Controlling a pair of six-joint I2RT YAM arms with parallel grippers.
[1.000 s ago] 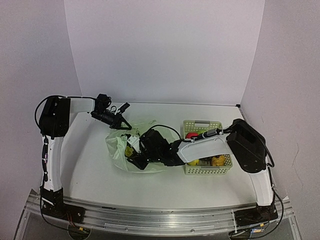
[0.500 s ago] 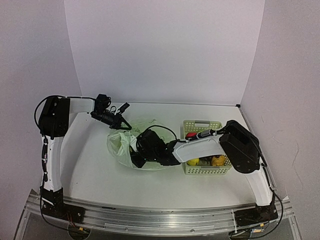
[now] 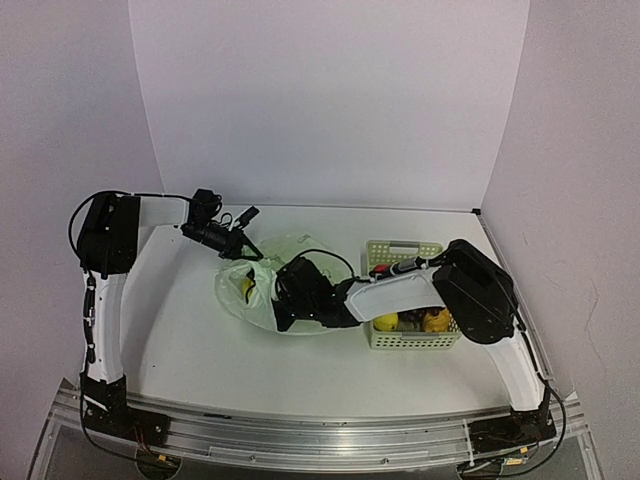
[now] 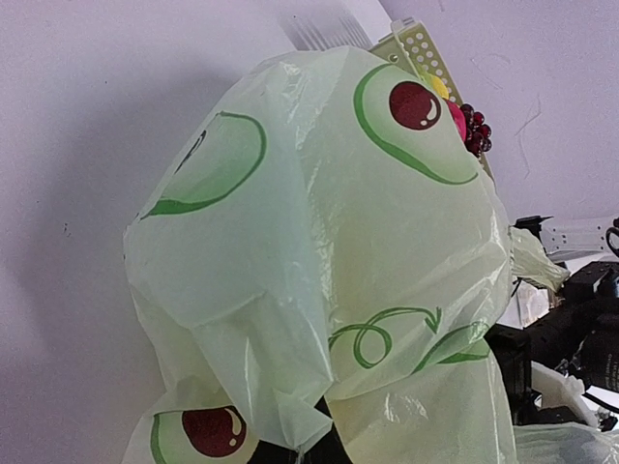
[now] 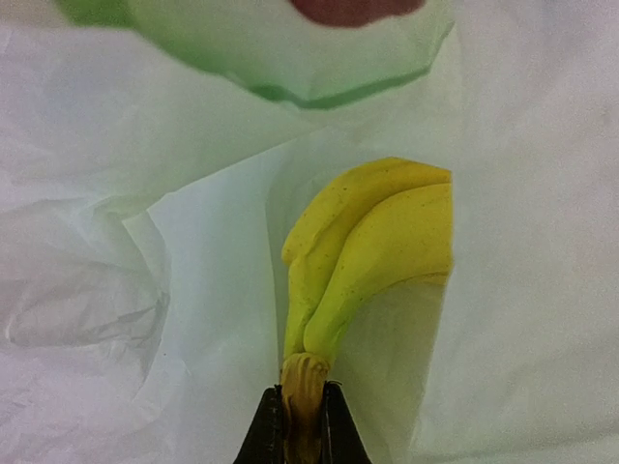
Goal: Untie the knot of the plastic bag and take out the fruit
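Staging plastic bag (image 3: 232, 296) mid-table, just left of basket (image 3: 405, 248), for short transfers. Lifting rim with left gripper (image 3: 246, 251), pinched tight on film, holding mouth open. Clamping right gripper (image 5: 302, 406) narrowly on stem of bananas (image 5: 372, 242) inside bag, ready for pull-out.

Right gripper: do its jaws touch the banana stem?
Touching. The right wrist view shows the right gripper, both jaws pressed on the brown stem of the bananas.

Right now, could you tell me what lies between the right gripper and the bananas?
Nothing: in the right wrist view the right gripper pinches the bananas directly by their brown stem.
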